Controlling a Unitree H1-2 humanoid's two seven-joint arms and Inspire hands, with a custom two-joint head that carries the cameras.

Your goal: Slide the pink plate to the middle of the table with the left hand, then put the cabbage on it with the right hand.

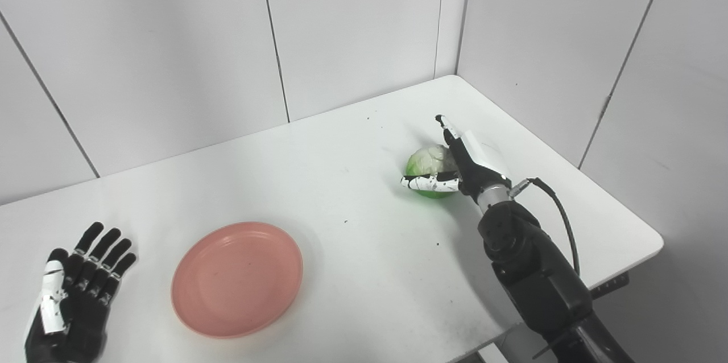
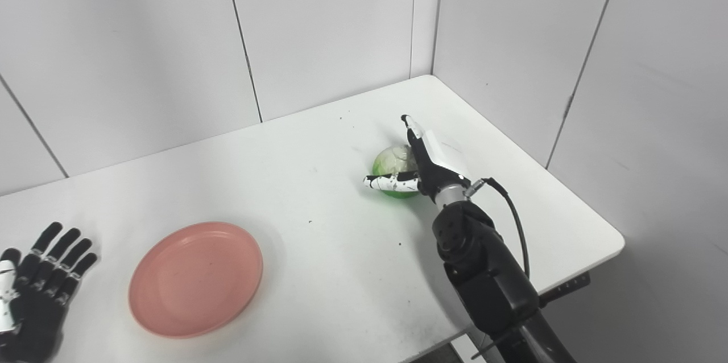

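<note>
While resting palm-up at about 8 o'clock on the white table [image 1: 341,203], left hand [image 1: 74,295] empty, fingers spread and straight, holding nothing, just beside but clear of the plate. Pink plate [image 1: 237,279] lying flat at roughly 7 o'clock, near the front edge and left of centre rather than truly in the middle; unclear whether that counts as placed. Bare tabletop between plate and cabbage, the two well apart.

At about 2 o'clock, cabbage [image 1: 427,166] sitting on the table, small, round, pale green. Right hand [image 1: 455,166] pressed against its right side, thumb [image 1: 429,183] reaching across the near face, fingers [image 1: 449,132] pointing up past the far side. Hand partly cupped, not clamped: contact along thumb and palm evident, full closure around the ball not shown, so a firm hold cannot be confirmed.

Likely risks from here:
- Rolling away toward 12 o'clock or off the right edge if nudged before the fingers wrap, given the round shape.
- Slipping out mid-carry if lifted on thumb and palm alone.
- Rolling off the shallow plate rim if released too high or off-centre.
- Missing the plate altogether, given its off-centre position.
</note>
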